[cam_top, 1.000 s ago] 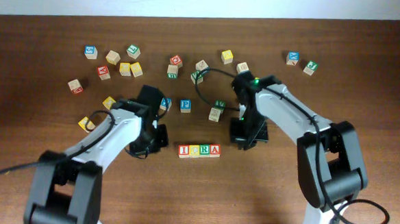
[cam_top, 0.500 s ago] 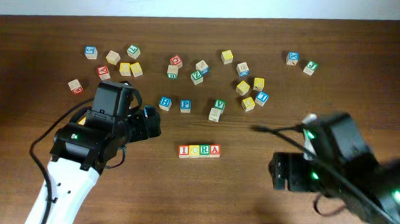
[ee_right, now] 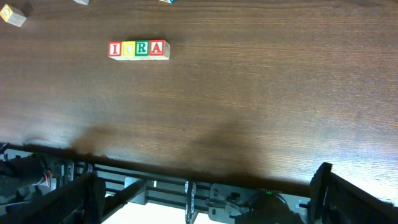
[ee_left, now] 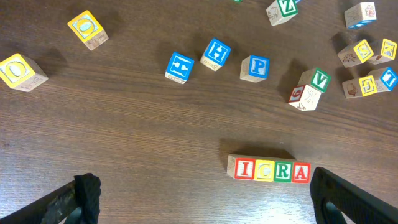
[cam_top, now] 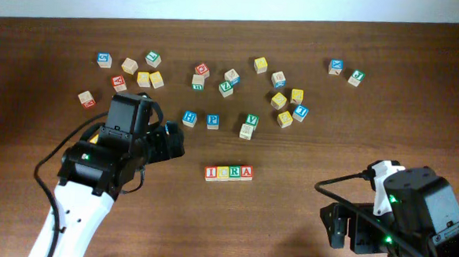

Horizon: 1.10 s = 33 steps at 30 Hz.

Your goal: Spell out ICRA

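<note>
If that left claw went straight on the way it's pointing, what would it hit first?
Probably bare table: the left gripper points down at the wood, with the ICRA row just off to one side. Depth is unclear.

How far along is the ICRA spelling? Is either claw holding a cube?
Done: the ICRA row looks complete, four cubes side by side with the letters in order. In hand: nothing. The left claw and right claw are open, empty and apart from the row. Left: no block work that I can see.
</note>
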Tool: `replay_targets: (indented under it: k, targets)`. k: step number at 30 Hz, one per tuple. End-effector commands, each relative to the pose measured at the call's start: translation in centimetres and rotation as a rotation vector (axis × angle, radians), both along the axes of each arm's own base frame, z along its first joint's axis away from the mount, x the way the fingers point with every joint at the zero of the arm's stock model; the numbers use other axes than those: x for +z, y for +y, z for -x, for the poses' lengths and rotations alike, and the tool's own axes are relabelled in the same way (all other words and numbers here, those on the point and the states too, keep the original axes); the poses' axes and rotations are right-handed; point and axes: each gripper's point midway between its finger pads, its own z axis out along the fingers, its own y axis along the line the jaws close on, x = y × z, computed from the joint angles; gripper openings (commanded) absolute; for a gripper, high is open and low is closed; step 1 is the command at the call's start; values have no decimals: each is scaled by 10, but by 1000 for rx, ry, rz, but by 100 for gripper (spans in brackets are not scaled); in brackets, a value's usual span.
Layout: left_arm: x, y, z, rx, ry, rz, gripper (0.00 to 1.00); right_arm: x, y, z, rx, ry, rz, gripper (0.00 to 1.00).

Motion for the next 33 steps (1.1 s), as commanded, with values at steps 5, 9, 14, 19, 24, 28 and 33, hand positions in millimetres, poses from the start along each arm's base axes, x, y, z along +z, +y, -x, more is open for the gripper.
replay_targets:
  k: [5,9,14,19,24,28,33]
  targets:
    - [8,3,-2,10,-26,-6,99,1,-10,-15,42,-119,81,98]
    - [8,3,-2,10,-25,-6,99,-9,-28,-29,30,-312,117,98]
    - [8,3,-2,10,-25,-6,99,-6,-28,-35,13,-545,70,98]
    - [8,3,-2,10,-25,-6,99,7,-29,-40,-9,-633,57,98]
    - [8,3,-2,10,-25,-6,99,9,-29,-42,-13,-643,57,98]
    - [8,3,-2,10,-25,-6,99,-6,-31,-52,-19,-634,91,98]
    - [8,3,-2,10,-25,-6,99,-20,-25,-66,0,-654,94,98]
